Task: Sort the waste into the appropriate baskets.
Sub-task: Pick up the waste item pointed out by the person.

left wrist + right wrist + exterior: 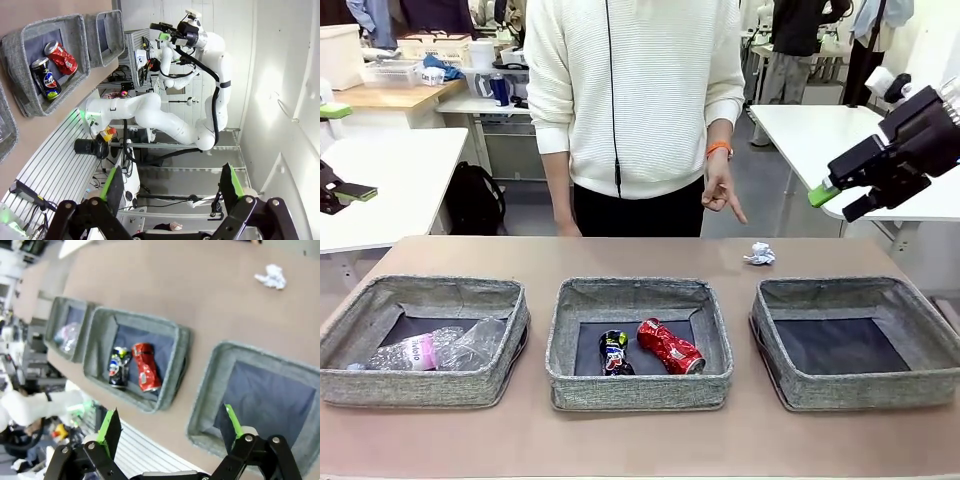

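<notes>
Your right gripper [170,432] hangs spread and empty above the right basket [260,390]. The paper ball [270,276] lies on the table beyond it, unsorted; next, reach past the basket and pinch it.

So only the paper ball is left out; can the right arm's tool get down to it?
Probably yes: the paper ball lies alone on bare table beyond the right basket, and the right tool is open above, nothing between.
</notes>
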You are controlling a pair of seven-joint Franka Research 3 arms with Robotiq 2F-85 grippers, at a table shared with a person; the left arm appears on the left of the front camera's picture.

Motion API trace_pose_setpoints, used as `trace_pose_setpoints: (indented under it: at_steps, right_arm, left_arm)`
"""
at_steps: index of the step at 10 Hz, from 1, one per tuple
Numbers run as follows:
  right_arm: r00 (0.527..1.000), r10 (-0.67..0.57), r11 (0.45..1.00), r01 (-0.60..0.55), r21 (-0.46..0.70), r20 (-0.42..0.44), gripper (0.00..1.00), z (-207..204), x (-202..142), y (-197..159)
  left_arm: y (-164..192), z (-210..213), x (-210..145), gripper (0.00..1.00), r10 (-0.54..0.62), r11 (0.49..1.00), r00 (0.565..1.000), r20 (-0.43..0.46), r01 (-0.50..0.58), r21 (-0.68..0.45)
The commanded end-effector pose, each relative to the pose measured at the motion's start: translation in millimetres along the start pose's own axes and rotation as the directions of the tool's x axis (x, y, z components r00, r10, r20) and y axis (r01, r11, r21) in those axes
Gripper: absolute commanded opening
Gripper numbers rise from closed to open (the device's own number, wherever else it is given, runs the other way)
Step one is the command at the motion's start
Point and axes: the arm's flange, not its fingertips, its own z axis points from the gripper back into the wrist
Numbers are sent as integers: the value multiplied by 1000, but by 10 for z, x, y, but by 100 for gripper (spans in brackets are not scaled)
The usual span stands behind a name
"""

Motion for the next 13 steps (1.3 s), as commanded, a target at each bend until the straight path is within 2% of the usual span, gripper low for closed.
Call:
trace_pose_setpoints:
  at_steps: [1,3,5,6,7,10,13]
  right_arm:
    - [995,62,987,-71,-145,-72,100,-195,244,1]
    - [991,29,980,-54,-191,-132,100,-488,849,-420]
    - [992,-48,946,8,-323,-114,100,-824,1275,-917]
    - [996,-54,952,28,-305,-77,100,-1019,1438,-1142]
    - [994,-50,949,17,-316,-96,100,-1244,1543,-1336]
    - [995,-83,930,59,-362,-50,100,-1868,1666,-1722]
    - [999,-39,932,41,-359,13,100,-2305,1666,-1872]
  left_arm:
    - [9,20,-19,100,-18,1000,1000,-14,18,5]
    - [9,20,-19,100,-18,1000,1000,-14,18,5]
    - [9,20,-19,100,-18,1000,1000,-14,18,5]
    - [9,20,-19,100,-18,1000,1000,-14,18,5]
    - [9,20,-19,100,-18,1000,1000,-14,18,5]
    - [9,20,-19,100,-18,1000,1000,-14,18,5]
    - [9,20,-19,100,-18,1000,1000,-14,18,5]
